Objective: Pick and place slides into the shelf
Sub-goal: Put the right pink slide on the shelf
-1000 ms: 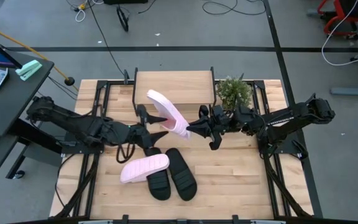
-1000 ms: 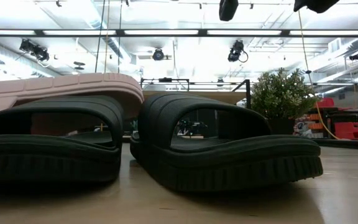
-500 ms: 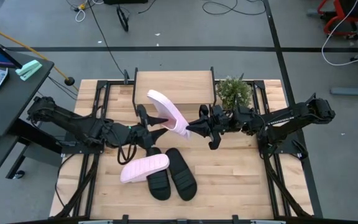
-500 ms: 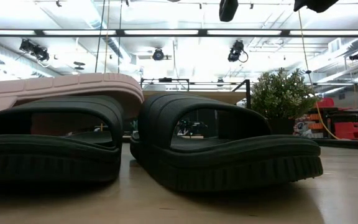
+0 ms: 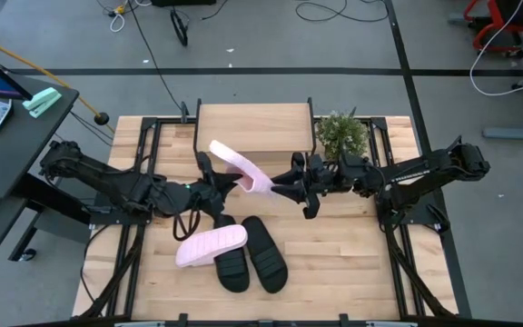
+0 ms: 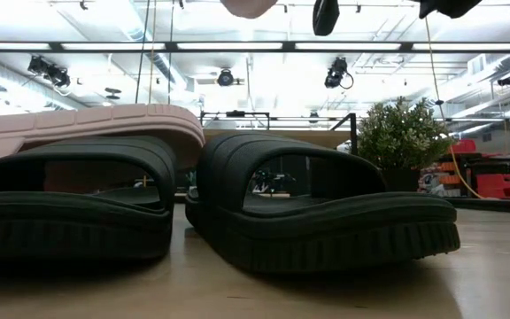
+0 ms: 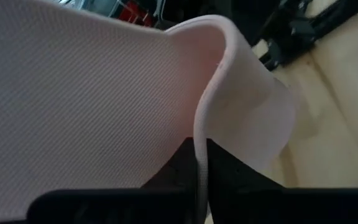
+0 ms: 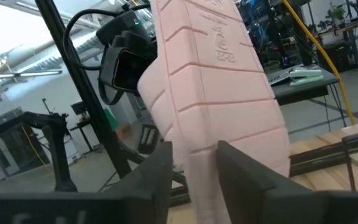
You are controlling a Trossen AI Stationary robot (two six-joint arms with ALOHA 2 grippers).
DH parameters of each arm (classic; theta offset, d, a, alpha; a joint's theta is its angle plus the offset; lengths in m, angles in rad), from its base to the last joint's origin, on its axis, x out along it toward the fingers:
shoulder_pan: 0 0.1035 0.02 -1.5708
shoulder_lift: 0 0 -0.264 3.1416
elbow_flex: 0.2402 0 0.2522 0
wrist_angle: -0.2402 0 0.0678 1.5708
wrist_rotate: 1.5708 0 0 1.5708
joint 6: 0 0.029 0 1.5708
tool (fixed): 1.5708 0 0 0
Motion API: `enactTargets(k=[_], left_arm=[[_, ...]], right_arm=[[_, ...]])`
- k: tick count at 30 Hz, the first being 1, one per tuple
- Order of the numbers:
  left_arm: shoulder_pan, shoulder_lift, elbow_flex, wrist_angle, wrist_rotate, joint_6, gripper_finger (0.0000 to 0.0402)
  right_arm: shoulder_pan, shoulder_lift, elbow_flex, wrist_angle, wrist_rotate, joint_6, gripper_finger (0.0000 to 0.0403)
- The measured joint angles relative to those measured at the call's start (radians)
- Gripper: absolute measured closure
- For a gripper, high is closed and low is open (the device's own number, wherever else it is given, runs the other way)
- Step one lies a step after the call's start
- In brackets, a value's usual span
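Surface: slatted wooden tabletop [image 5: 334, 263], with the shelf [image 5: 254, 127] at its far edge.
Slide: pink slide [image 5: 241, 166] was aloft between both arms, just before the shelf.
Handling: probably light, springy foam; best pinched by the strap edge.
Left gripper [image 5: 214, 174]: clenched on the strap rim.
Right gripper [image 5: 284, 185]: seemingly loosening around the sole.
Change: left jaws had closed; slide had tipped flatter.
Others: second pink slide [image 5: 210, 245] and black pair [image 5: 252, 254] lay on the table.

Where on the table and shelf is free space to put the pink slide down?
The shelf top is bare. The table is free right of the black slides. It is crowded at the centre, where both hands meet at the lifted pink slide.
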Motion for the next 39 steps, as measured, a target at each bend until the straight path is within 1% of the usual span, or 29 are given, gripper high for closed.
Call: enactTargets(k=[2,5,9,14,15,17,21,23,26,32,34,39], left_arm=[[-0.002,-0.002,0.003,-0.034,-0.013,-0.004,0.0389],[-0.007,-0.007,0.044,-0.157,-0.036,-0.054,0.0389],[-0.004,-0.008,0.133,-0.345,-0.073,-0.186,0.0386],[0.019,-0.008,0.276,-0.601,-0.043,-0.350,0.0390],[0.028,-0.008,0.306,-0.653,-0.023,-0.376,0.0390],[0.056,-0.008,0.366,-0.763,0.055,-0.421,0.0390],[0.144,-0.009,0.448,-0.903,0.286,-0.464,0.0386],[0.194,-0.008,0.468,-0.951,0.369,-0.473,0.0387],[0.277,0.003,0.492,-1.013,0.455,-0.460,0.0390],[0.448,0.079,0.522,-1.149,0.670,-0.434,0.0383],[0.491,0.110,0.522,-1.179,0.720,-0.401,0.0386],[0.579,0.183,0.522,-1.207,0.772,-0.295,0.0390]], right_arm=[[0.000,0.000,0.000,-0.008,-0.001,-0.007,0.0263],[0.002,0.000,0.000,-0.022,-0.017,-0.024,0.0257],[0.003,0.000,0.000,-0.044,-0.020,-0.054,0.0254],[0.002,0.000,0.000,-0.044,-0.013,-0.070,0.0255],[0.002,0.000,0.000,-0.044,-0.013,-0.078,0.0255],[0.002,0.000,0.000,-0.044,-0.013,-0.084,0.0254],[0.002,0.000,0.000,-0.044,-0.010,-0.085,0.0255],[0.002,0.000,0.000,-0.043,-0.009,-0.088,0.0255],[0.002,0.000,-0.001,-0.043,-0.008,-0.094,0.0255],[0.002,0.000,-0.001,-0.044,-0.008,-0.104,0.0255],[0.002,0.000,-0.001,-0.047,-0.008,-0.109,0.0255],[0.002,0.000,-0.001,-0.070,-0.008,-0.111,0.0255]])
